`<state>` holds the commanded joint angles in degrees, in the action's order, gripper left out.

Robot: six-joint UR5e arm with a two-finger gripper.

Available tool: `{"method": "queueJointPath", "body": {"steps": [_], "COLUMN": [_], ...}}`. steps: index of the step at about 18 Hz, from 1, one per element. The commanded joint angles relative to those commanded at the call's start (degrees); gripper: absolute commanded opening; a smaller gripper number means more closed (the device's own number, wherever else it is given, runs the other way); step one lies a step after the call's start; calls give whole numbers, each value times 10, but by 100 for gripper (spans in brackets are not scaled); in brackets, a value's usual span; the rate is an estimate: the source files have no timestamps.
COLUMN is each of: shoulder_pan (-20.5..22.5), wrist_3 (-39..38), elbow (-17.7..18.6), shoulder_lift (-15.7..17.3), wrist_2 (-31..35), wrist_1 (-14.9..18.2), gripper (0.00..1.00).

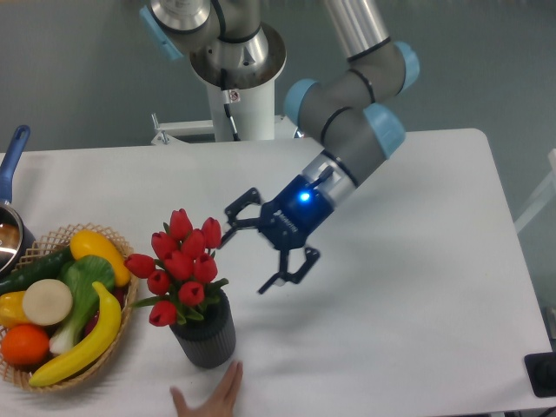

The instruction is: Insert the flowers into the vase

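Observation:
The flowers [181, 261], a bunch of red tulips with green leaves, stand upright with their stems inside the vase [205, 337], a dark ribbed cylinder near the table's front edge. My gripper [248, 260] is open and empty, just right of the blooms. Its upper fingertip is close to the rightmost tulip; I cannot tell if it touches. The lower finger hangs above and to the right of the vase's mouth.
A wicker basket [122, 311] with plastic fruit and vegetables sits left of the vase. A pot with a blue handle [12, 169] is at the far left edge. A person's hand [208, 398] reaches in toward the vase from the front.

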<state>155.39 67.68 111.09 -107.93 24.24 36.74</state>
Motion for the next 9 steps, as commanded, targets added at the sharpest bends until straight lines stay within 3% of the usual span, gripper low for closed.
{"method": "queueJointPath", "body": {"steps": [5, 9], "shoulder_pan": [9, 28], "wrist_3": [-1, -4], "elbow": [-5, -20], "shoulder_lift": [11, 15], "wrist_2": [46, 217], "wrist_1": [0, 2], "gripper": [100, 100]}}
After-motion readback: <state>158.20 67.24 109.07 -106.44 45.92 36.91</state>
